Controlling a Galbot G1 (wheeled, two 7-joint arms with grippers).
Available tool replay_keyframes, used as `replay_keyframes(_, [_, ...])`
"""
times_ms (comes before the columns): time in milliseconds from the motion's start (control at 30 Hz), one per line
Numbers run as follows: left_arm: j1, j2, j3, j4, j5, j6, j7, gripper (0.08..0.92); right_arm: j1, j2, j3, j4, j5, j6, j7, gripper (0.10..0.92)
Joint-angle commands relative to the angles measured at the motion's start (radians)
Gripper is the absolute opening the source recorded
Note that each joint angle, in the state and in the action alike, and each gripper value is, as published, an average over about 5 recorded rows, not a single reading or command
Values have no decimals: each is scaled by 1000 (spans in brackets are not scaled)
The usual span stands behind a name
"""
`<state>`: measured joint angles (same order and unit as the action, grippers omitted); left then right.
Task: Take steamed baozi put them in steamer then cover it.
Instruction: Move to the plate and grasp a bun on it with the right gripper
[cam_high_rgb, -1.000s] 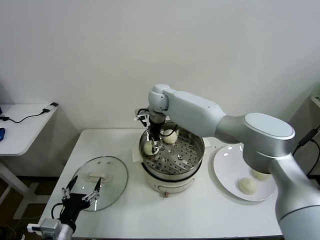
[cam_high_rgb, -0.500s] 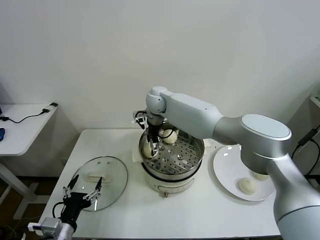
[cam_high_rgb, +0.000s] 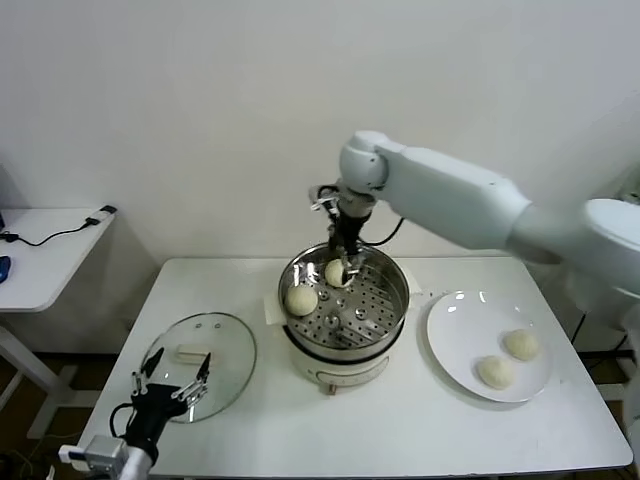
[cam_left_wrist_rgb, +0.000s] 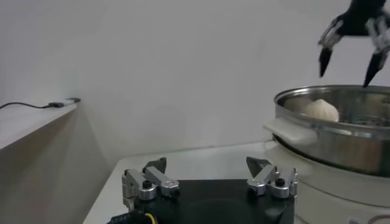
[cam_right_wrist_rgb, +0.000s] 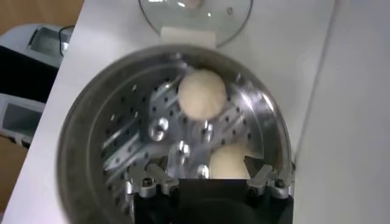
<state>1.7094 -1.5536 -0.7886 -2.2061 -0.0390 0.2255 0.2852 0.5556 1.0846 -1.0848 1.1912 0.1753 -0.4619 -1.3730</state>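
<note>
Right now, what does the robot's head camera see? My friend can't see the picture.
Two baozi sit in the shiny steamer, with the right gripper open just above them. Two more wait on a white plate, and the glass cover lies on the table by the open left gripper.

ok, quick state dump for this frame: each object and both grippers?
steamer: uncovered, two baozi inside.
baozi in steamer: resting on the perforated floor, not held.
baozi on plate: two, waiting.
plate: flat on table, right of the steamer.
cover: off, lying on table.
right gripper: open, empty, above the steamer.
left gripper: open, idle near the cover.
</note>
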Motion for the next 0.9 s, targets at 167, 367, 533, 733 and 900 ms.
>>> replay_keyframes(167, [24, 5, 19, -18, -14, 7, 6, 823, -70, -602, 117, 342, -52, 43, -75, 823])
replay_keyframes(367, [34, 1, 25, -18, -65, 17, 1, 823, -393, -725, 381, 382, -150, 99, -92, 823])
replay_keyframes(533, [50, -8, 32, -20, -62, 17, -4, 823, -737, -730, 642, 370, -275, 148, -90, 823])
replay_keyframes(733, [64, -20, 31, -15, -54, 16, -10, 823, -965, -663, 810, 289, -384, 213, -71, 823])
replay_keyframes(900, [73, -22, 26, -13, -48, 16, -10, 823, -981, -621, 817, 227, -418, 238, -57, 823])
